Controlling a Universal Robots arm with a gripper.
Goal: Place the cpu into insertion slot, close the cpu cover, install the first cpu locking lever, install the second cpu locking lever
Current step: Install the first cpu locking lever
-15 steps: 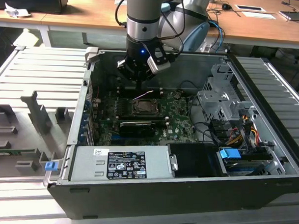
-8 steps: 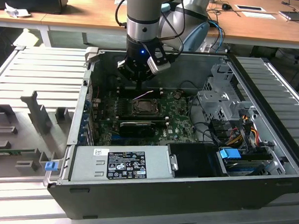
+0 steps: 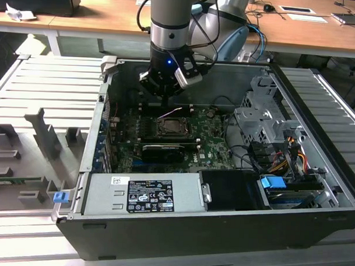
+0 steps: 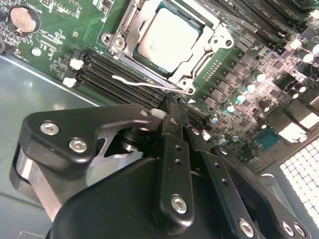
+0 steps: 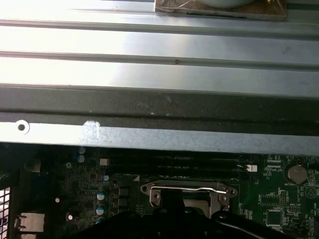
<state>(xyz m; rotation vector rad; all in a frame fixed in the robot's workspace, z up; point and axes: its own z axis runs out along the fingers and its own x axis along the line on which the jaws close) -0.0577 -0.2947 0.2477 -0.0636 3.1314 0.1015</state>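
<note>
Cpu (image 4: 169, 37): pale silver-grey square, seated in the insertion slot (image 4: 149, 64) mid-motherboard.
Cpu cover (image 4: 212, 42): silvery frame lying flat around the chip.
Lever (image 4: 147, 84): thin metal rod, raised beside the memory slots (image 4: 112, 74); second wrist view.
Gripper (image 4: 172, 112): fingers pressed together, empty, poised above the slot's far side.
Computer case (image 3: 180, 226): exterior view.

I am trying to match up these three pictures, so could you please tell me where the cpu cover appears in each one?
Exterior view: the cpu cover lies mid-motherboard, just below the gripper.
Second wrist view: the cover frames the cpu, beyond the gripper's black fingers.
First wrist view: the cover sits just beyond the gripper's dark body.
Shared landmark: the black memory slots beside the cover.
</note>
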